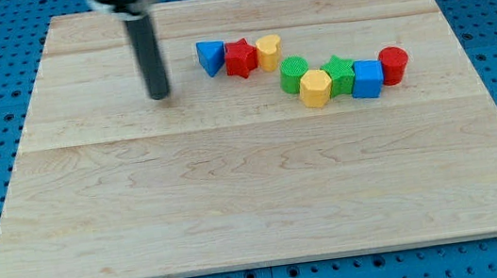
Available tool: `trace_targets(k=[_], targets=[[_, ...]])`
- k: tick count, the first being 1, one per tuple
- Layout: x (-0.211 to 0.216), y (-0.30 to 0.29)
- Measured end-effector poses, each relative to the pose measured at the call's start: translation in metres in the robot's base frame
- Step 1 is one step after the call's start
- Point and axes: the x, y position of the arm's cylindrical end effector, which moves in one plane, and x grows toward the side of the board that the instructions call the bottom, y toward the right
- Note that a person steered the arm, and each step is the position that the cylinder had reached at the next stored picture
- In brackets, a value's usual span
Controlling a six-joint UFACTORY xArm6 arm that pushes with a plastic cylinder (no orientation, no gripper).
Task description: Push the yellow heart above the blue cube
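Observation:
The yellow heart (268, 51) sits near the view's top centre, touching a red star (241, 58) on its left. The blue cube (367, 78) lies to the right and lower, between a green star (341, 74) and a red cylinder (394, 64). My tip (160, 96) rests on the board well to the left of all the blocks, about level with the green blocks. It touches no block.
A blue triangle (210, 56) touches the red star's left side. A green round block (295, 73) and a yellow hexagon (315, 88) link the two groups in a curved chain. The wooden board (238, 207) ends at a blue pegboard surround.

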Motion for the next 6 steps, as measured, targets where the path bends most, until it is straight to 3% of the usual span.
trace_targets(k=[1,3,4,5,6], targets=[[-0.050,-0.006],[-0.046,0.142],[-0.046,0.172],[-0.043,0.152],[-0.035,0.211]])
